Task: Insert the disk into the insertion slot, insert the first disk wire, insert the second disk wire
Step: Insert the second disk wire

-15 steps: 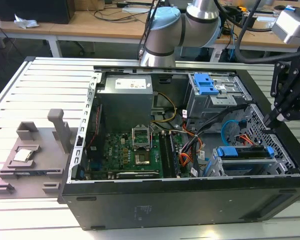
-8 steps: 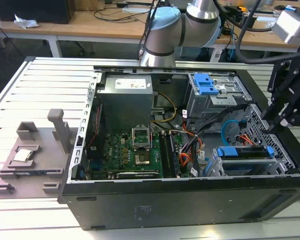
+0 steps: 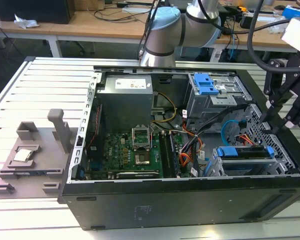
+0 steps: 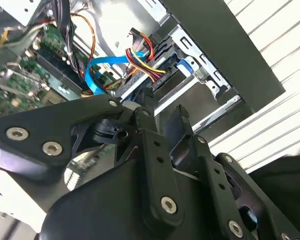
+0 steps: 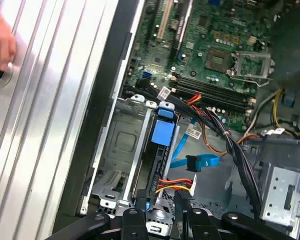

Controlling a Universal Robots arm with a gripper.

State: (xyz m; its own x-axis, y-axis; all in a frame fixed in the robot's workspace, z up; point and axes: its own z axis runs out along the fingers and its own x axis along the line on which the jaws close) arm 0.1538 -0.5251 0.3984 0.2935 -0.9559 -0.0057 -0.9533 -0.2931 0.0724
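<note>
Gripper [image 4: 164,104] spread, empty, just above seated disk [image 5: 162,134] in insertion slot [image 5: 121,150]. Red-yellow disk wire [image 5: 183,185] close beside. Judgement: pinch its plug squarely, keep level, press straight.

The arm [image 3: 160,47] is showing fat silver-grey tube joints with pale blue end caps, and black cables [image 3: 250,40] are hanging alongside it toward the gripper [image 4: 164,106]. The gripper is wearing matte black linkage bars pinned with round silver screws [image 4: 17,133]. Its fingers [image 4: 147,102] are ending in narrow black tips, and a white housing [image 3: 297,32] is sitting just above the gripper.
</note>
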